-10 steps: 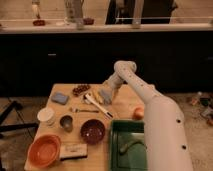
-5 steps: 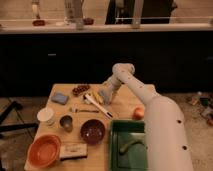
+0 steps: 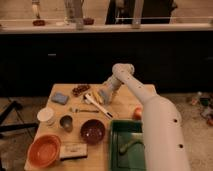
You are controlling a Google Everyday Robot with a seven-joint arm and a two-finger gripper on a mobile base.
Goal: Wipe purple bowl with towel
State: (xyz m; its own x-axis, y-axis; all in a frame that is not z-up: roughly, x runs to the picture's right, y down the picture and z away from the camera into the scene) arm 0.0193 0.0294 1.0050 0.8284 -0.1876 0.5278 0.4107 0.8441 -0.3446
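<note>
The purple bowl [image 3: 93, 131] stands upright on the wooden table [image 3: 120, 112], near the front middle. My gripper [image 3: 104, 96] is at the back middle of the table, well behind the bowl, low over the surface. A pale grey-blue patch that looks like the towel [image 3: 102, 94] sits right at the gripper's tip. The gripper does not hold it yet.
An orange bowl [image 3: 44, 150] and a sponge [image 3: 73, 150] are at the front left. A metal cup [image 3: 66, 122], a white cup [image 3: 46, 116] and a blue folded cloth [image 3: 60, 98] are on the left. A brush [image 3: 98, 106] lies mid-table. A green bin [image 3: 129, 145] and an orange fruit [image 3: 137, 113] are on the right.
</note>
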